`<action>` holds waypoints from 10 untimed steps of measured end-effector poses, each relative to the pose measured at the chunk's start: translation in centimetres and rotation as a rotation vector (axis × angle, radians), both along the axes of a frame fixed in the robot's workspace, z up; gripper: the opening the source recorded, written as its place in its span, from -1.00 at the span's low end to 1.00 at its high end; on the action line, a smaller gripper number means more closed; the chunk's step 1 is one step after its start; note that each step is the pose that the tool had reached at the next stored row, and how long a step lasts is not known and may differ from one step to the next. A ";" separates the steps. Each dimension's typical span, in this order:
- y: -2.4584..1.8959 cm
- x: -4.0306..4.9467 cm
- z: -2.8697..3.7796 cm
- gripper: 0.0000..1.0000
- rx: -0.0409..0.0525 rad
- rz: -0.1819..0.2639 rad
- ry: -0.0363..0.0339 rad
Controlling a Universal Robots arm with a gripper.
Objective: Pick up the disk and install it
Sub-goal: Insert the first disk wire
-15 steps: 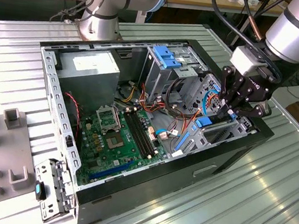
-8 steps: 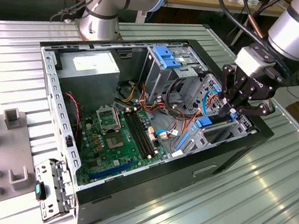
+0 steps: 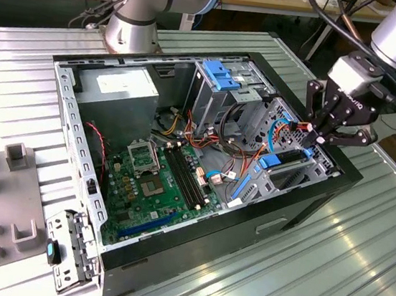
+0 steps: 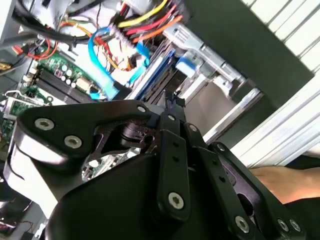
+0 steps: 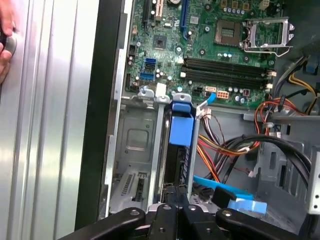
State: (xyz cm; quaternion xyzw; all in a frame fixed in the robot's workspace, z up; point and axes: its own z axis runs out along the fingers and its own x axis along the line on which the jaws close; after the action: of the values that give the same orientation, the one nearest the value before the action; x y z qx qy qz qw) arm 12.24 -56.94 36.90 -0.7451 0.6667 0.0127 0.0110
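On the exterior view's left, grey holders (image 3: 19, 159) sit on the ribbed metal table (image 3: 356, 268); next to them lies the open black computer case (image 3: 194, 241), with its inside showing. At the far corner of the case sits a grey power box (image 3: 122, 92) with a white label; the green board (image 3: 153, 186) lies flat on the case floor near it. Further toward the right, a blue bracket (image 3: 221, 75) sits on top of a tall metal frame; red, orange and yellow wires (image 3: 212, 146) run below it. At the case's end on the exterior view's right is the metal drive cage (image 3: 285, 141); the black gripper (image 3: 320, 139) hangs right over it, pointing down.

In the first wrist view, the disk (image 5: 174, 162) stands on its edge inside a slot of the drive cage, with thin metal walls on both sides; a blue rail (image 5: 180, 127) runs along it; a blue flat cable (image 5: 225, 189) lies near.

In both wrist views the gripper's fingers look pressed together; the tips sit right at the end of the disk that faces them. I cannot tell if the tips touch the disk.
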 end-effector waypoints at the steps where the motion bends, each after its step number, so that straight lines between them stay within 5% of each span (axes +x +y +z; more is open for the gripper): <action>1: 0.01 0.33 0.00 -0.77 0.0010 0.000 0.0000; 5: 0.17 1.03 0.00 -0.77 0.0018 0.039 -0.0025; 9: 0.17 1.03 0.00 -0.77 0.0017 0.114 -0.0177; 10: 0.48 1.08 0.00 -0.77 0.0010 0.121 -0.0225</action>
State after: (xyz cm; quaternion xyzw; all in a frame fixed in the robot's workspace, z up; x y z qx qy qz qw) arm 13.32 -56.46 36.91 -0.7840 0.6204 0.0052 0.0180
